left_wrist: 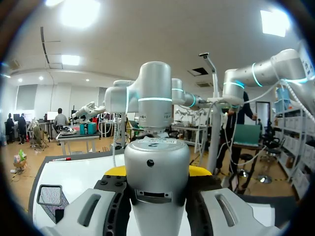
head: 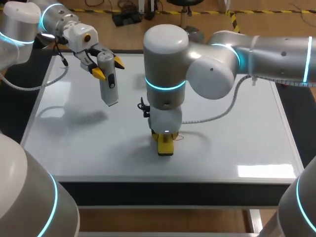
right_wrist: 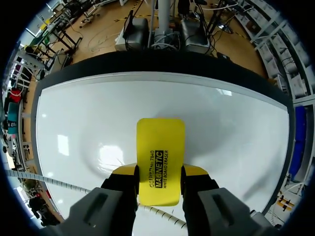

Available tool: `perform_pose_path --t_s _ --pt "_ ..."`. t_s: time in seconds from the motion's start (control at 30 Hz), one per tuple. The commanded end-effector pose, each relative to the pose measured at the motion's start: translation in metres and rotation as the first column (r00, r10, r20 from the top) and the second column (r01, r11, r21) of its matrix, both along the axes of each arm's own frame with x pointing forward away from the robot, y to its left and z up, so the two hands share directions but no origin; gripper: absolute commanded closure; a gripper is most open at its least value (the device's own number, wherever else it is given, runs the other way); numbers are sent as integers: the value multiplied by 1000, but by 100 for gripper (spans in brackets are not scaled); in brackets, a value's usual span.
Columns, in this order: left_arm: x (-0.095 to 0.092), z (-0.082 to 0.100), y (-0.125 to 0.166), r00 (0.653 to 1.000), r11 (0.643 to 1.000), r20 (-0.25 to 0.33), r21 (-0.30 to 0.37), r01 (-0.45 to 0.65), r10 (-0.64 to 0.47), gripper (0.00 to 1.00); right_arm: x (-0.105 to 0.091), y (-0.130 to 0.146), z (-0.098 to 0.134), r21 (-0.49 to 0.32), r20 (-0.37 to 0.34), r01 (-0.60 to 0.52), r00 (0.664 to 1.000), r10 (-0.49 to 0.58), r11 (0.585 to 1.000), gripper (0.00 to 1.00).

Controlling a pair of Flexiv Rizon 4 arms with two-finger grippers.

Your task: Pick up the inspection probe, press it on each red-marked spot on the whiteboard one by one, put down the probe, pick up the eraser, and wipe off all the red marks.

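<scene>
Yellow eraser clamped in right gripper, set on whiteboard near-centre, long axis near-far; probe gripped aloft far-left by left gripper.

The grey inspection probe hangs nearly upright in my left gripper, above the whiteboard's far left corner. The yellow eraser sits down on the whiteboard near the middle of its near edge, clamped between my right gripper's fingers. A faint red mark lies just beside it.
</scene>
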State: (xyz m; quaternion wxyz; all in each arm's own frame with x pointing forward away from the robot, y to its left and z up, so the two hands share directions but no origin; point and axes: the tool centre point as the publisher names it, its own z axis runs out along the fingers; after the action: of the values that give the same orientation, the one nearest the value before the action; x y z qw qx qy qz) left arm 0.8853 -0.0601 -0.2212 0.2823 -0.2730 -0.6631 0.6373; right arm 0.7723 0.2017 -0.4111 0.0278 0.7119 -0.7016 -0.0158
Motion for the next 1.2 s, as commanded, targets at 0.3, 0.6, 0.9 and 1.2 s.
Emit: perform_pose_path --t_s 0.3,0.6,0.9,1.2 --pt "1 1 1 1000 1000 -1 1 3 -3 100 10 -19 -11 12 -13 38 999 -38 999 100" --pt "1 1 1 1000 1000 -1 1 3 -3 100 17 -44 -17 -2 -27 88 996 -88 996 100" --pt "1 1 1 1000 1000 -1 1 3 -3 100 22 -76 -26 -27 -49 156 986 -158 987 100" --pt "1 1 1 1000 1000 -1 1 3 -3 100 26 -109 -24 -47 -33 220 974 -222 974 100"
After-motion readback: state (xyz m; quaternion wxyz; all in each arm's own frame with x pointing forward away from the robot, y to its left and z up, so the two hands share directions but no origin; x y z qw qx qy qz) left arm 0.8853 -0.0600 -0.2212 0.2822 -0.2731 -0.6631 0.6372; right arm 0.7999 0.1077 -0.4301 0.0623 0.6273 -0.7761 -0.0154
